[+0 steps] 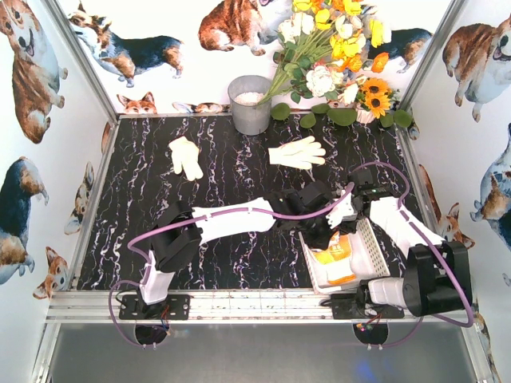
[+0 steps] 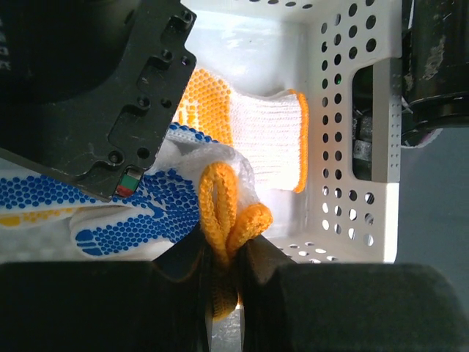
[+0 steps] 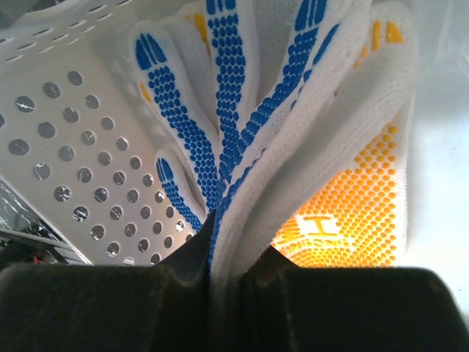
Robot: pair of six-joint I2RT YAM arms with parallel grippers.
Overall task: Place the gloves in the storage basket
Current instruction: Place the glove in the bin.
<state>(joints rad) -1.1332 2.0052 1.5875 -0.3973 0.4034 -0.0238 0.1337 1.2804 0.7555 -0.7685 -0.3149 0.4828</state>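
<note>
Left arm [image 1: 231, 219]: stretched low from its base at near left, reaching rightward toward the other arm.
Left wrist: black, angled down and to the right, just beside the right wrist.
Left gripper [image 2: 223, 273]: clamped closed, pinching an orange glove cuff [image 2: 227, 205].
Left fingers [image 2: 110, 308]: dark, nearly meeting, only the bunched cuff between them.
Right arm [image 1: 399, 223]: folded, bulky black joint at near right, white forearm slanting back and to the left.
Right gripper [image 3: 227, 260]: closed, nipping the edge of a blue-dotted glove [image 3: 227, 88].
Right fingers [image 3: 95, 308]: dark, pressed tight on the fabric.
Both grippers: close together, right of centre, pointing downward.
</note>
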